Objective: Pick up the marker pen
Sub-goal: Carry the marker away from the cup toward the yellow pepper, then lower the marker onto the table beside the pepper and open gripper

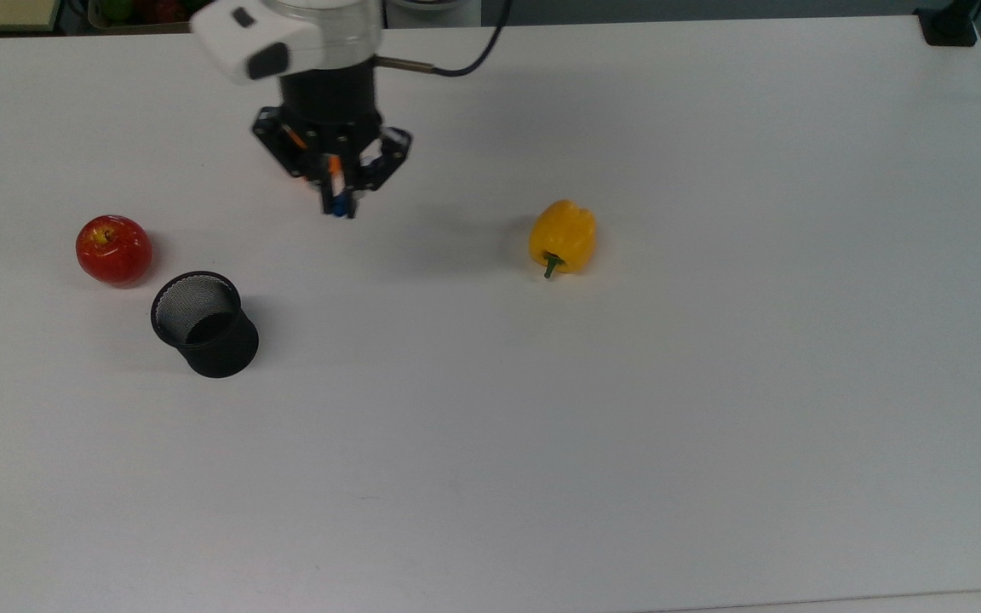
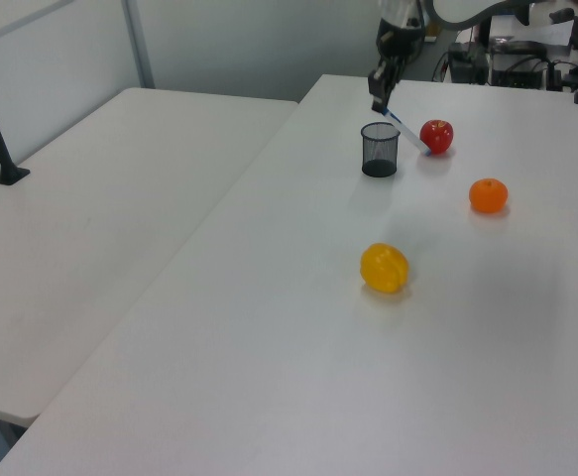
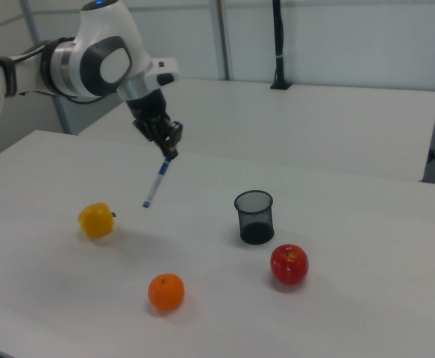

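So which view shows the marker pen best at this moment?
The right view: the marker pen hangs full-length from the gripper, clear against the table. The left view shows it slanting in front of the red apple. The top view shows just its end between the fingers.

Overhead, plus opposite oblique sides — shared table point(image 1: 712, 426).

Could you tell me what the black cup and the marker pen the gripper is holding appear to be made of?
The black cup looks like fine wire mesh, probably metal with a matte black coat: light passes through its wall. The marker pen, clamped in the gripper, looks like smooth plastic, a white barrel with blue at the ends, though its gloss is hard to judge.
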`<action>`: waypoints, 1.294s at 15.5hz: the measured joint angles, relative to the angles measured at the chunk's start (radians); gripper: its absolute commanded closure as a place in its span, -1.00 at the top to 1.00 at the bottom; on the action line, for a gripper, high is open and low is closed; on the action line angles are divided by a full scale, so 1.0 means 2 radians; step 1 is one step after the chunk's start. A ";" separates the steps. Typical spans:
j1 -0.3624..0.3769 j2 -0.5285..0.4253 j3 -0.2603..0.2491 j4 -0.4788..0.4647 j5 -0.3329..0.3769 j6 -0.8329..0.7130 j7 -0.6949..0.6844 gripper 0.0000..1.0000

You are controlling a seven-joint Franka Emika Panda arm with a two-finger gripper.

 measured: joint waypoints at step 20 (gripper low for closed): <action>0.060 0.043 0.023 -0.055 0.030 -0.018 0.001 -0.79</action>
